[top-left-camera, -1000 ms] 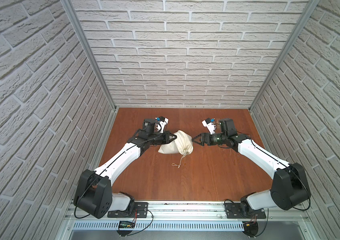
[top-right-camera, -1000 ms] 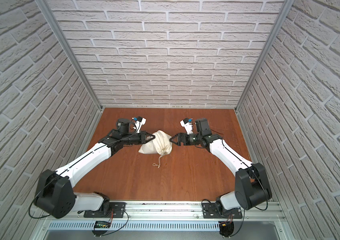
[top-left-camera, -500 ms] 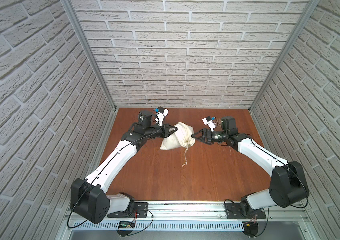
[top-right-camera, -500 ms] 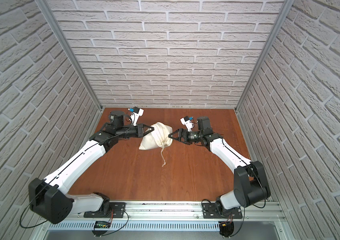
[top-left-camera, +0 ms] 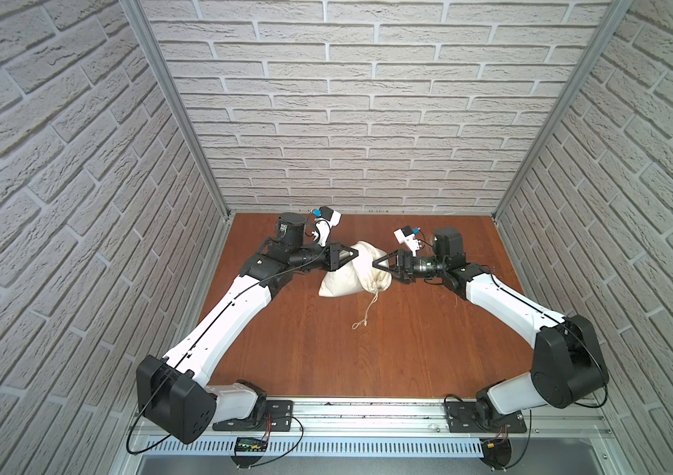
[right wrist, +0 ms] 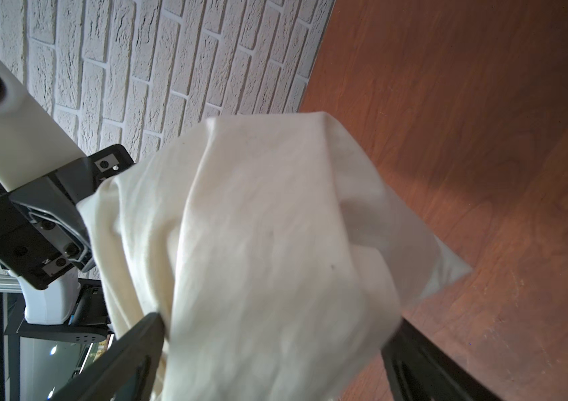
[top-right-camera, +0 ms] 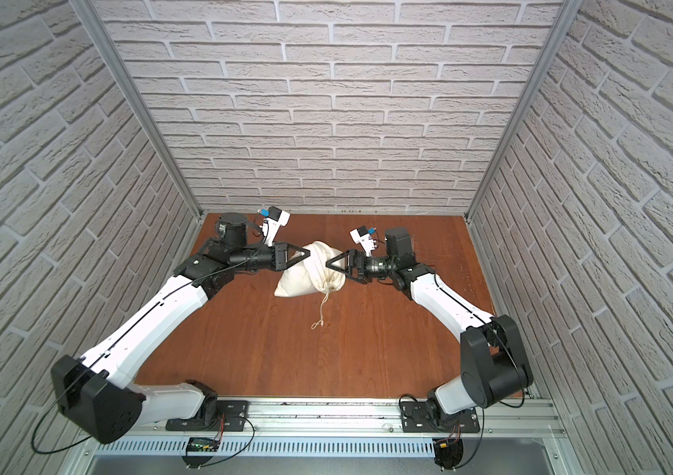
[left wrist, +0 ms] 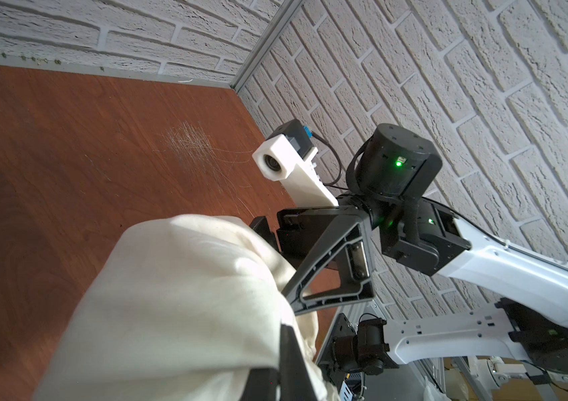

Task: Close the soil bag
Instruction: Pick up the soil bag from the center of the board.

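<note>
We see a reddish-brown wood-grain tabletop (top-left-camera: 306,353) (top-right-camera: 269,353). Over its far middle hangs a cream cloth drawstring sack (top-left-camera: 341,281) (top-right-camera: 300,283); in both top views its lower left corner hangs above the wood. A thin beige cord (top-left-camera: 371,304) trails from the sack's gathered end towards the near side and ends in a small knotted loop dangling in the air. The left wrist view shows pale scratches (left wrist: 189,139) in the upper middle.

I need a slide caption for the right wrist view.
Open right claw straddles the cream cloth soil bag, which the left claw pinches; wooden table behind.
</note>
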Robot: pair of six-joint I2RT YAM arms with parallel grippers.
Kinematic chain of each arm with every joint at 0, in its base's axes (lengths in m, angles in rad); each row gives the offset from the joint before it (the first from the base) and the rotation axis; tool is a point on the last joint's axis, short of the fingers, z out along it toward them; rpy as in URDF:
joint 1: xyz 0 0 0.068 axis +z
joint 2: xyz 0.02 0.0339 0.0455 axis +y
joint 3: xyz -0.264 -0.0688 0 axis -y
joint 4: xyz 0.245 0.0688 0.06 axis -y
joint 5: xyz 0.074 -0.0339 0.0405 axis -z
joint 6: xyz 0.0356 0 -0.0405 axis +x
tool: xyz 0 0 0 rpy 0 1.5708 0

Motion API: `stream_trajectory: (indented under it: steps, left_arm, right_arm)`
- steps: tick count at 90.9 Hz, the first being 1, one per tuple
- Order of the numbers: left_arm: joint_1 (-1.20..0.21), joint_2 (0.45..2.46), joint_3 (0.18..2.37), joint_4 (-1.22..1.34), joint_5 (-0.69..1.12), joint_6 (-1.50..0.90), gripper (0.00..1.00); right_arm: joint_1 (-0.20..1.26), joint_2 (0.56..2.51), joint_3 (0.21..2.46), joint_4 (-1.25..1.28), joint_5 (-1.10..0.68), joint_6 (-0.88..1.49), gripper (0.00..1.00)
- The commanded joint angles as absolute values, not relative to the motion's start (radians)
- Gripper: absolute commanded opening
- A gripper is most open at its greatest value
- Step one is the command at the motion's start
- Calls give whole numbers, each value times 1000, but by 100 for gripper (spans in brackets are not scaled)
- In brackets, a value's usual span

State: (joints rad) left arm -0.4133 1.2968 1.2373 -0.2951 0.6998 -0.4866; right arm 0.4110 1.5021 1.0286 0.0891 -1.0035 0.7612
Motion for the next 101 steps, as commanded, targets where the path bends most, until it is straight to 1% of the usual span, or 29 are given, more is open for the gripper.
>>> stream_trajectory:
  steps: [1, 14, 47, 54, 64, 69, 74, 79, 89, 94, 96, 101]
  left_arm:
    - [-425, 1274, 1292, -198, 729, -457, 0]
    - [-427, 1276, 1293, -212, 718, -452, 0]
    - [-428, 1300, 1293, -276, 669, -409, 0]
    - [-426, 1302, 1287, -282, 654, -406, 0]
    - [-424, 1304, 1279, -284, 636, -408, 0]
    - [-421, 1304, 1279, -289, 628, -408, 0]
    - [-418, 1304, 1279, -293, 619, -409, 0]
    - [-414, 1302, 1281, -293, 616, -409, 0]
    - [-410, 1302, 1282, -297, 616, -410, 0]
    - [-410, 1303, 1282, -298, 618, -411, 0]
    - [-409, 1304, 1280, -300, 617, -410, 0]
    - [-408, 1304, 1278, -303, 613, -411, 0]
  right_arm:
    - [443, 1516, 1047, 157, -1028, 778, 99]
    - [458, 1496, 1039, 156, -1020, 771, 99]
    - [469, 1439, 1038, 60, -1015, 715, 99]
    - [469, 1428, 1038, 23, -1005, 691, 97]
    - [470, 1417, 1037, -19, -989, 661, 91]
    - [470, 1414, 1039, -38, -980, 651, 85]
    - [469, 1411, 1042, -63, -971, 637, 75]
    - [469, 1409, 1049, -94, -953, 615, 60]
    - [470, 1408, 1060, -132, -925, 591, 21]
    - [470, 1408, 1064, -137, -908, 589, 6]
    - [469, 1408, 1066, -137, -904, 588, 4]
    - [469, 1408, 1068, -126, -888, 586, 3]
